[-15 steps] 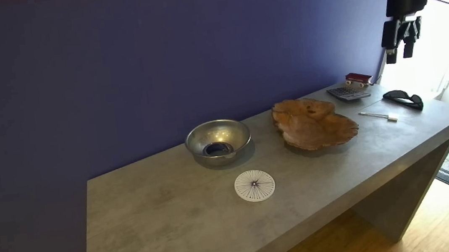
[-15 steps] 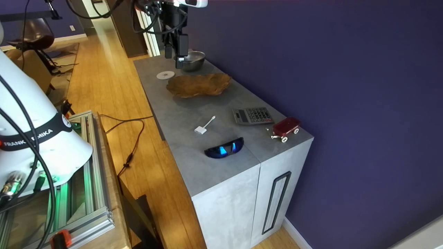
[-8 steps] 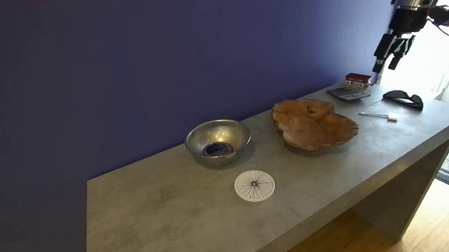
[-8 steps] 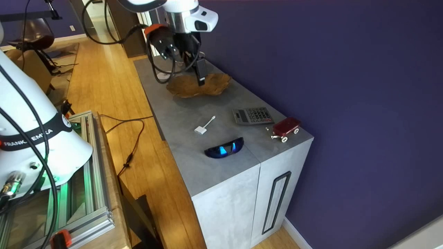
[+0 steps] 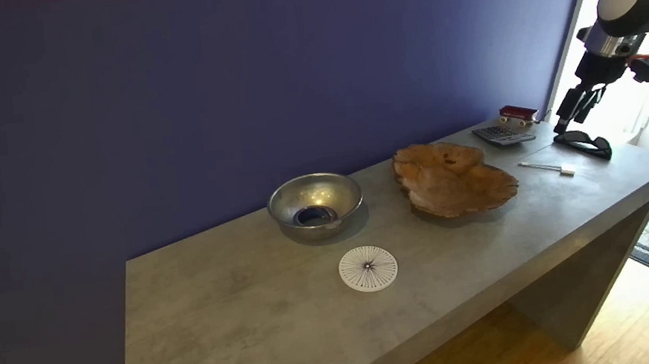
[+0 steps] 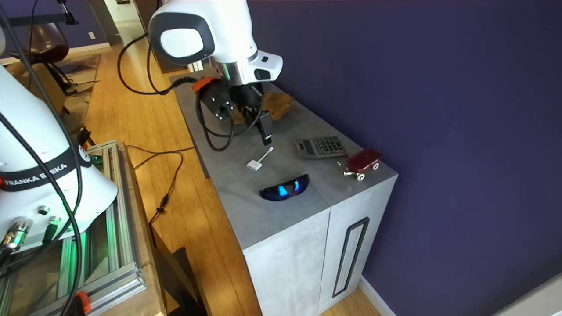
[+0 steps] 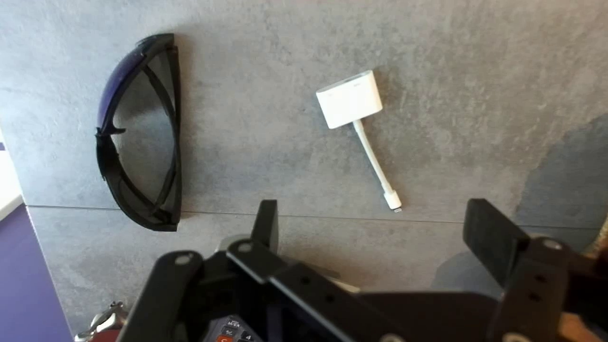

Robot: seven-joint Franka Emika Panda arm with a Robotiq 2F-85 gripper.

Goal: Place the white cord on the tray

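Note:
The white cord is a short white adapter cable with a square block at one end. It lies on the grey counter in both exterior views (image 5: 566,170) (image 6: 254,165) and in the wrist view (image 7: 373,156). The tray is a wide reddish-brown wooden dish (image 5: 453,188) beside the cord; in an exterior view the arm partly covers it (image 6: 279,105). My gripper (image 7: 372,211) is open and empty, with its fingers wide apart. It hangs tilted above the counter (image 5: 570,124). In the wrist view the cord's plug end shows between the fingertips, still below them and apart.
Dark sunglasses (image 7: 142,142) lie near the cord. A calculator (image 6: 322,147) and a red toy wagon (image 6: 363,161) sit toward the wall. A metal bowl (image 5: 290,201) and a flat white disc (image 5: 368,268) are beyond the tray. The purple wall (image 6: 417,131) borders the counter.
My gripper has come down from high above the counter and moved from the tray's side toward the cord, tilting as it went. It stays open. The cord and tray have not moved.

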